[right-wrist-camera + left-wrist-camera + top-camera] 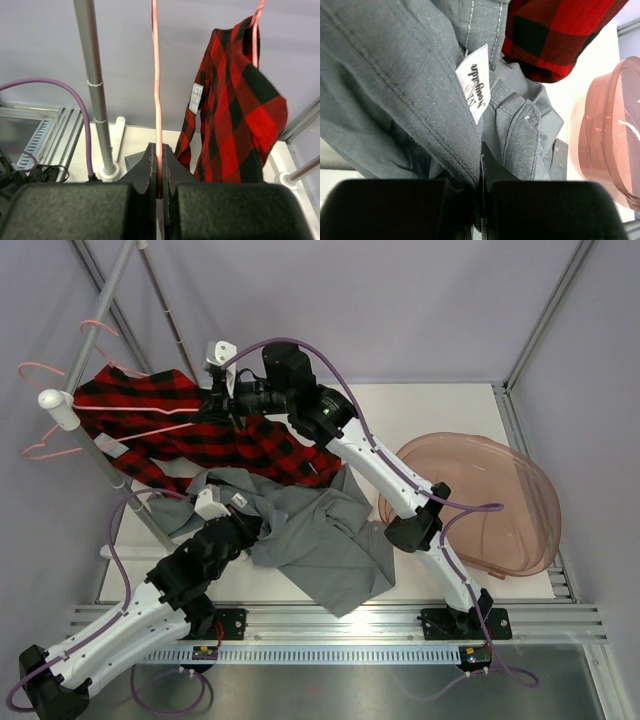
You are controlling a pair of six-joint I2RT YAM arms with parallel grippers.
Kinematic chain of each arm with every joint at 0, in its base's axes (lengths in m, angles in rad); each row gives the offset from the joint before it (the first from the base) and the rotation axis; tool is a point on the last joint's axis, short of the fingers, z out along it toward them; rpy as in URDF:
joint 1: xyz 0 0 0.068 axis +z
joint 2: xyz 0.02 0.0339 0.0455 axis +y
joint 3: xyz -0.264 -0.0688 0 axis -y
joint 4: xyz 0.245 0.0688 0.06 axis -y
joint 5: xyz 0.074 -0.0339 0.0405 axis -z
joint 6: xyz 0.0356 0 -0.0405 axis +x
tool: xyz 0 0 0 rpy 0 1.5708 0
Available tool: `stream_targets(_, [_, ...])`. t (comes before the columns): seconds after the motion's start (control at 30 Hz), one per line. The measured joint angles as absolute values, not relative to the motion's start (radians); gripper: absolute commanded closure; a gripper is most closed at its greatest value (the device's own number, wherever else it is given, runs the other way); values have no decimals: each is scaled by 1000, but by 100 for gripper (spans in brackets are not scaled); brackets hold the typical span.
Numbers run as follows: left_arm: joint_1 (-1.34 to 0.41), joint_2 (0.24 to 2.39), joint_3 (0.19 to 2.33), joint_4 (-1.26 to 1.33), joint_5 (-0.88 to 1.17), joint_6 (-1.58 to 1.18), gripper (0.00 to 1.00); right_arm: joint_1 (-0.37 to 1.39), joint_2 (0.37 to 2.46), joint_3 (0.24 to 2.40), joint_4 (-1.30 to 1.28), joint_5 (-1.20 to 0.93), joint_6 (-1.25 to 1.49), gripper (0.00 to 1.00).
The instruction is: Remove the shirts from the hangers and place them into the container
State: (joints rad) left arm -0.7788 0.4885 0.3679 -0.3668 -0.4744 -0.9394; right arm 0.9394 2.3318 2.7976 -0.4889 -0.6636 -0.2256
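A white label (pixel 474 82) is sewn inside the grey shirt (pixel 395 90). One dark cursive word is printed on it and seen upside down in the left wrist view, with a fainter mark beside it; the letters are not read with certainty. A small grey tag (pixel 196 97) is noted on the plaid shirt (pixel 235 125), carrying stacked lines of print too small to be read. No other writing is made out.

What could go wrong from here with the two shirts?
The right hand pinches only the thin pink hanger wire; it may slip or twist, and the plaid shirt draped on the hanger could snag. The left hand holds the grey shirt by a small fold, with the plaid shirt against it, so pulling might drag both.
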Motion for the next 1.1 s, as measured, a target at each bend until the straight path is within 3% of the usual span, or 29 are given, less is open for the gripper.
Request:
stream_targets(0.47, [-796, 524, 368, -319, -474, -940, 100, 894, 2329, 2802, -411, -676, -216, 100])
stream_targets(1.03, [-804, 485, 378, -359, -482, -938, 100, 900, 2129, 2451, -417, -598, -229, 100])
stream_targets(1.07, [-804, 485, 379, -363, -482, -938, 100, 905, 2102, 2412, -415, -585, -231, 57])
stream_targets(1.1, [-804, 486, 381, -366, -482, -936, 100, 912, 2074, 2372, -415, -566, -231, 20])
